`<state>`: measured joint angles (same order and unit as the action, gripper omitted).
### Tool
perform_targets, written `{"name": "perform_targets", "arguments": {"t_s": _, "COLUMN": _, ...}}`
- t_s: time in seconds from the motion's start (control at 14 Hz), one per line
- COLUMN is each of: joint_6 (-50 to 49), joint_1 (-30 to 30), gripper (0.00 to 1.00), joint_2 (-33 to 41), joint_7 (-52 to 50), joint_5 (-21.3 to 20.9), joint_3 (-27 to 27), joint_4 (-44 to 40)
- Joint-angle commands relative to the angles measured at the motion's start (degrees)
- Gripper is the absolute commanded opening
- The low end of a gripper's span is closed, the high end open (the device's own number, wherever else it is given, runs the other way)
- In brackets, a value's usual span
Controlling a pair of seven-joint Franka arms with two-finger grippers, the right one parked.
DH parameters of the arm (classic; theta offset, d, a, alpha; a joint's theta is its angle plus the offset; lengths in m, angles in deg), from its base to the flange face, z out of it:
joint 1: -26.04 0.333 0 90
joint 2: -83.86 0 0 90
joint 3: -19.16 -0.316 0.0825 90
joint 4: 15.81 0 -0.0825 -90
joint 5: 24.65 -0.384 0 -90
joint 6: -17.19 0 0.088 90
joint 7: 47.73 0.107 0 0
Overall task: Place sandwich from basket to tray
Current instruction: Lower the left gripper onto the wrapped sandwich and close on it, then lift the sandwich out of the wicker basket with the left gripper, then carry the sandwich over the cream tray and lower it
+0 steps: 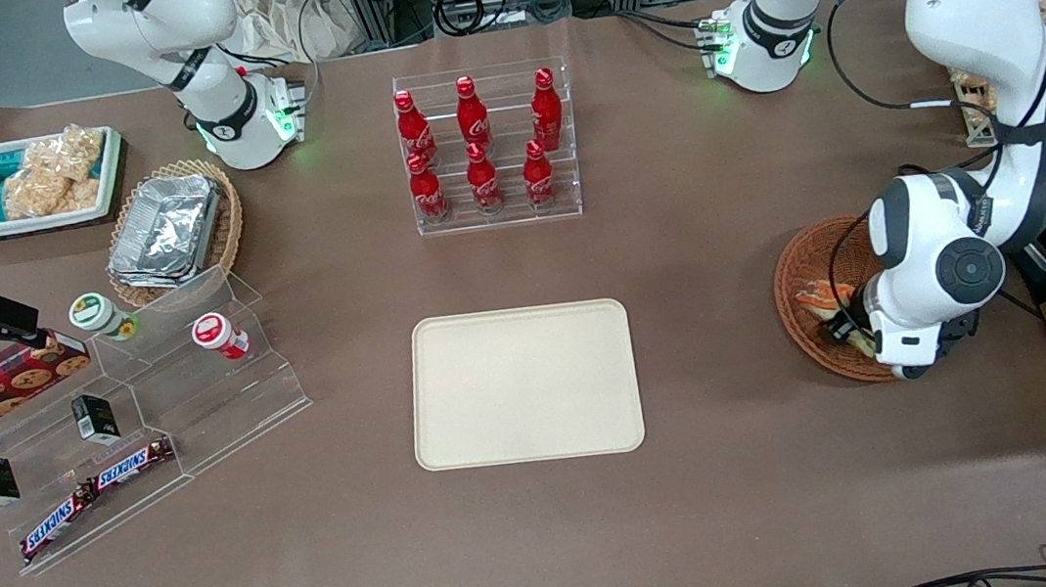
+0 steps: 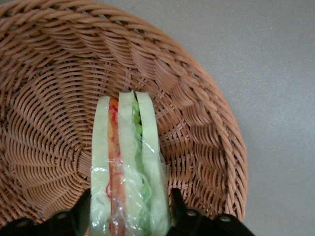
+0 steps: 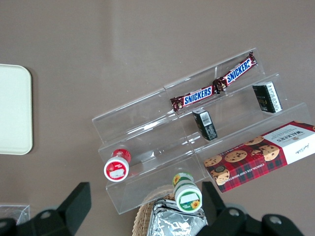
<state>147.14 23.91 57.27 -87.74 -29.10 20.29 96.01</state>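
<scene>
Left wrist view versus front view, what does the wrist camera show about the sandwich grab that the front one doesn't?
Only the left wrist view shows the grip: the gripper has a finger on each side of the wrapped sandwich, closed against it, with the white bread, orange-red and green layers plain. Only the front view shows the tray bare in mid-table, and the arm's wrist hiding most of the sandwich. Both show the sandwich inside the reddish-brown basket, not yet lifted out.
</scene>
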Motion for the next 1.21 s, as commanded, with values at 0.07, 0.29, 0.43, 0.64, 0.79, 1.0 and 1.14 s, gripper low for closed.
{"name": "perform_targets", "arguments": {"t_s": 0.07, "joint_6": -4.15, "joint_1": -0.51, "gripper": 0.00, "joint_2": 3.38, "joint_7": -0.42, "joint_5": -1.08, "joint_3": 0.10, "joint_4": -1.07}}
{"name": "perform_targets", "arguments": {"t_s": 0.29, "joint_6": -12.84, "joint_1": -0.51, "gripper": 0.00, "joint_2": 5.75, "joint_7": 0.11, "joint_5": -1.00, "joint_3": 1.76, "joint_4": -5.01}}
{"name": "perform_targets", "arguments": {"t_s": 0.43, "joint_6": -22.58, "joint_1": -0.33, "gripper": 0.00, "joint_2": 6.98, "joint_7": 0.29, "joint_5": -0.91, "joint_3": 3.34, "joint_4": -12.36}}
{"name": "perform_targets", "arguments": {"t_s": 0.64, "joint_6": -36.31, "joint_1": -0.33, "gripper": 0.00, "joint_2": 6.81, "joint_7": 6.33, "joint_5": -0.03, "joint_3": 4.31, "joint_4": -27.49}}
{"name": "perform_targets", "arguments": {"t_s": 0.79, "joint_6": -40.02, "joint_1": -0.33, "gripper": 0.02, "joint_2": 7.08, "joint_7": 12.13, "joint_5": 0.32, "joint_3": 4.67, "joint_4": -33.48}}
{"name": "perform_targets", "arguments": {"t_s": 1.0, "joint_6": -42.40, "joint_1": -0.42, "gripper": 0.00, "joint_2": 7.08, "joint_7": 18.38, "joint_5": 2.61, "joint_3": 5.63, "joint_4": -36.32}}
{"name": "perform_targets", "arguments": {"t_s": 1.14, "joint_6": -42.06, "joint_1": -0.42, "gripper": 0.00, "joint_2": 6.29, "joint_7": 19.71, "joint_5": 2.52, "joint_3": 9.48, "joint_4": -35.79}}
